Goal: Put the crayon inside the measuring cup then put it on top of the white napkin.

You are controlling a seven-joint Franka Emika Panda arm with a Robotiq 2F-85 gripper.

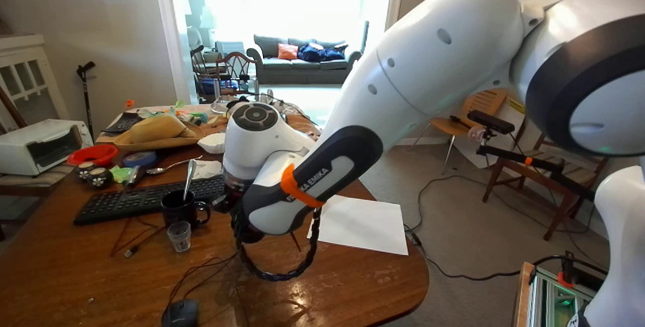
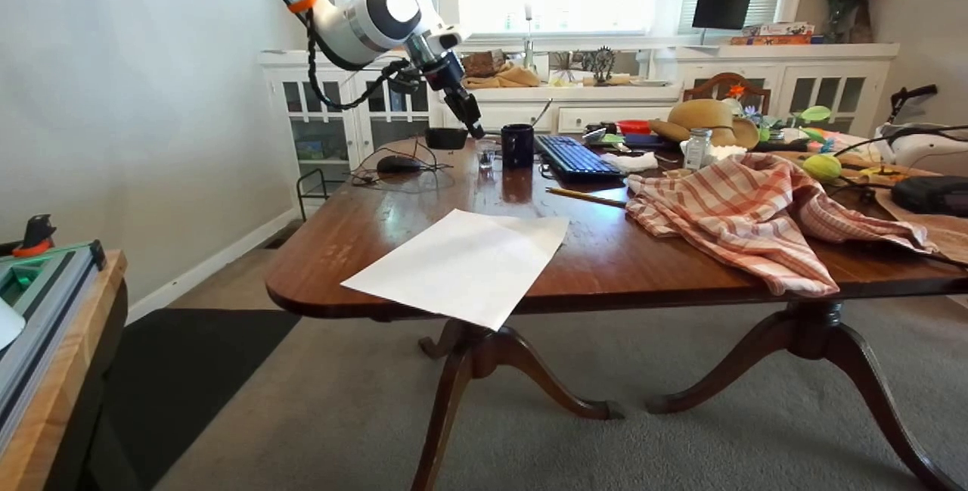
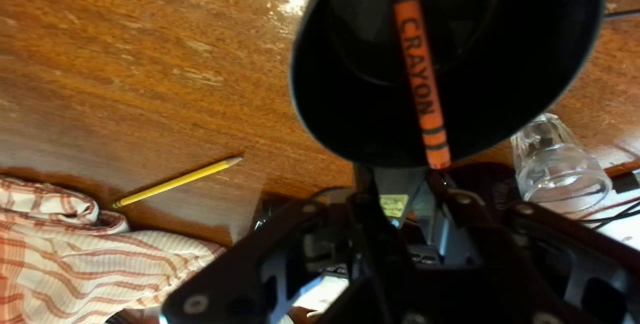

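Note:
The black measuring cup (image 3: 350, 109) fills the upper part of the wrist view. An orange crayon (image 3: 419, 64) lies inside it, one end at the rim nearest my gripper (image 3: 402, 179). My fingers are closed on the cup's handle side. In an exterior view my gripper (image 2: 474, 126) points down beside the cup (image 2: 446, 138), which looks upright and raised; the crayon does not show there. The white sheet of paper (image 2: 469, 264) lies flat at the table's near edge, one corner overhanging. It also shows in an exterior view (image 1: 363, 223), where the arm hides the cup.
A dark mug (image 2: 518, 145) with a spoon and a clear glass (image 1: 180, 236) stand near the gripper. A keyboard (image 1: 136, 201), a mouse (image 1: 180, 313) with cables, a yellow pencil (image 3: 177, 181) and a red-and-white cloth (image 2: 741, 211) lie on the table. A hat (image 1: 158, 130) is farther off.

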